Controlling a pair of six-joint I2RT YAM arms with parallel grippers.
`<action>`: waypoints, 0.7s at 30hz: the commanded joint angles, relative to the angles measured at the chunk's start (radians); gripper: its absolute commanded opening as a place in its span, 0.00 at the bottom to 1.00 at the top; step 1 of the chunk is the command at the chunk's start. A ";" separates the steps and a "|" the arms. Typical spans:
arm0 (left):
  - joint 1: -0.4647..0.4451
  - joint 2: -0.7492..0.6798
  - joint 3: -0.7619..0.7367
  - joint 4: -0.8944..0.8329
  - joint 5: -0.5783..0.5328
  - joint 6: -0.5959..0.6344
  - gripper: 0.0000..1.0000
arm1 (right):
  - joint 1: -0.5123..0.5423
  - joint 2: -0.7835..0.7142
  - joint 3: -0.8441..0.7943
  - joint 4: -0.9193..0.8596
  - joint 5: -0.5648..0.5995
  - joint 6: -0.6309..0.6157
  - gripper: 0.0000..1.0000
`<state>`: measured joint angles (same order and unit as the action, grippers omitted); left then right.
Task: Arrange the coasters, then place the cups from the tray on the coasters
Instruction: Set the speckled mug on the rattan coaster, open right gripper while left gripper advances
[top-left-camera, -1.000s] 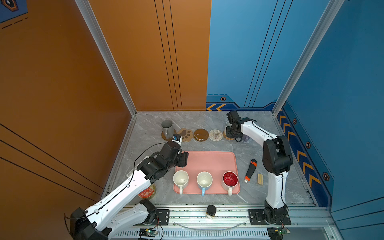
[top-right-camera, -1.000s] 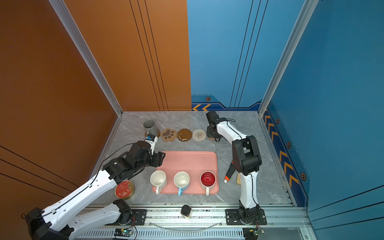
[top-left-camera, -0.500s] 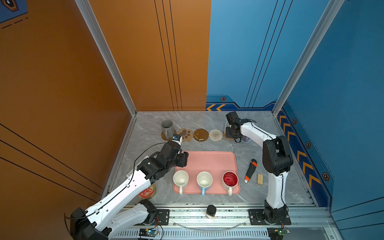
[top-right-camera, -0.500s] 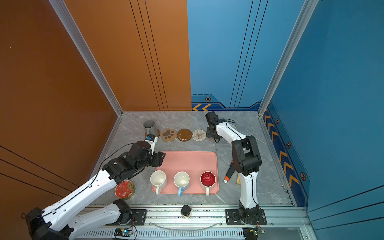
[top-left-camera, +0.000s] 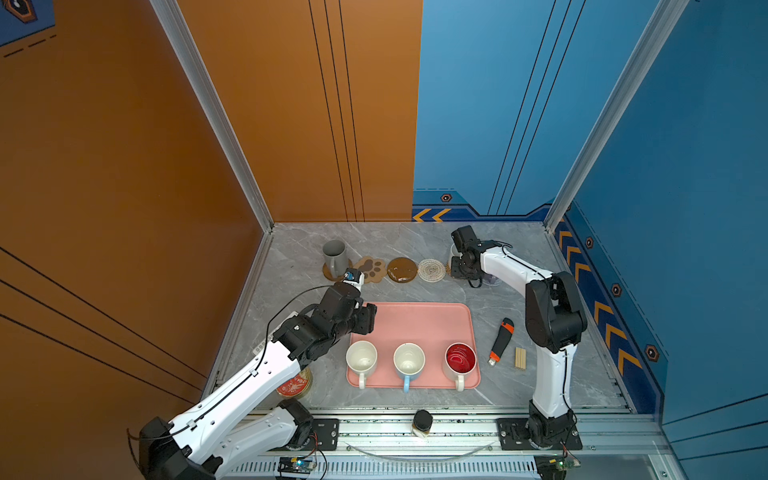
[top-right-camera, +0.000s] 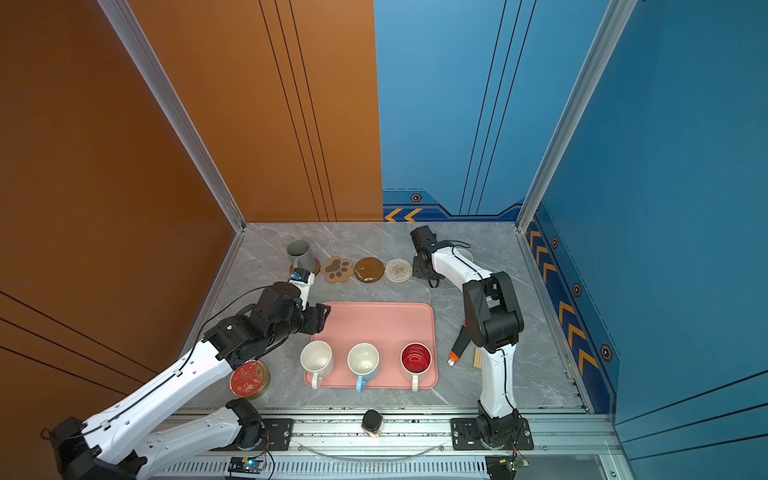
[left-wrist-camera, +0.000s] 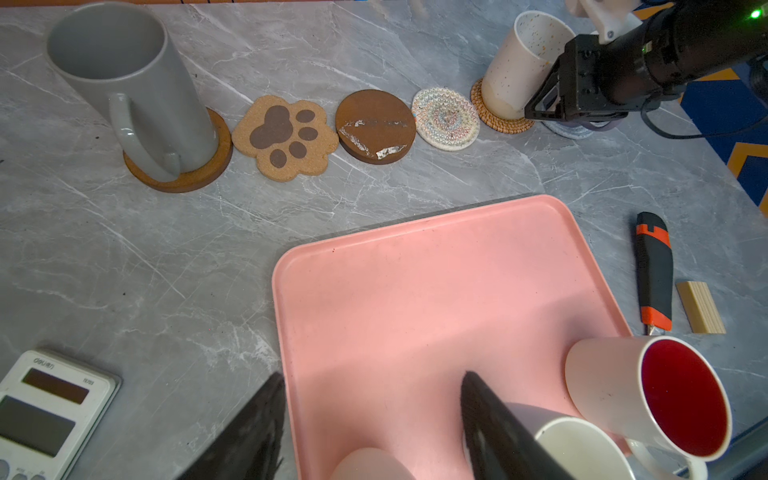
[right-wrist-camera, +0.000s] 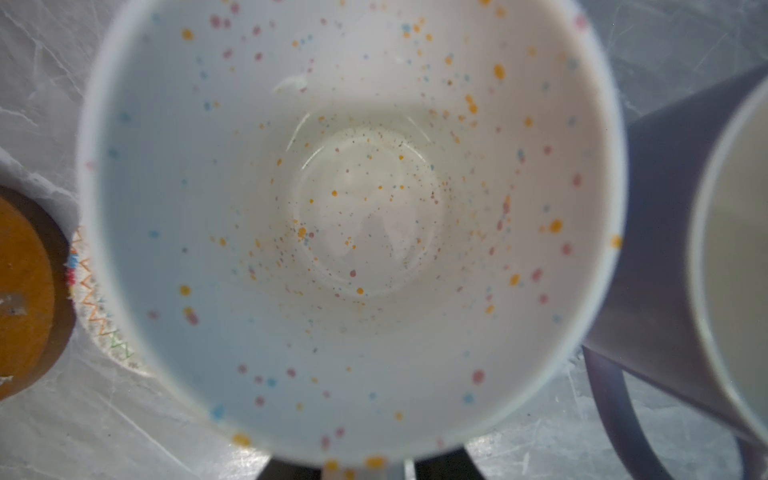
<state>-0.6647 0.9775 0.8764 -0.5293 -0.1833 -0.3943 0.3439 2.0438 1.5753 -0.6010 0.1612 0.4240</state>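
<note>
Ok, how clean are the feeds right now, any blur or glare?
Right wrist view: the speckled cup fills the frame, its rim smeared out of focus, the lavender cup beside it soft too. Left wrist view: sharp on the paw coaster, white glare streaks on the glossy brown disc, the left gripper a dark blur. Both top views: even light, crisp.

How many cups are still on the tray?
3, along the near edge of the tray: white cup left, light blue cup middle, red-lined cup right. None seem hidden.
</note>
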 joint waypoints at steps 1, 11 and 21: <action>-0.013 -0.027 -0.006 -0.021 -0.013 -0.014 0.68 | 0.007 -0.071 -0.017 -0.013 0.026 0.010 0.36; -0.015 -0.067 -0.019 -0.031 -0.016 -0.019 0.68 | 0.021 -0.155 -0.054 -0.017 0.043 0.017 0.57; -0.029 -0.131 -0.017 -0.105 -0.005 -0.031 0.68 | 0.071 -0.305 -0.155 -0.025 0.082 0.047 0.68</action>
<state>-0.6769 0.8742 0.8639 -0.5762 -0.1829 -0.4141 0.3950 1.7947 1.4536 -0.6014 0.2001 0.4465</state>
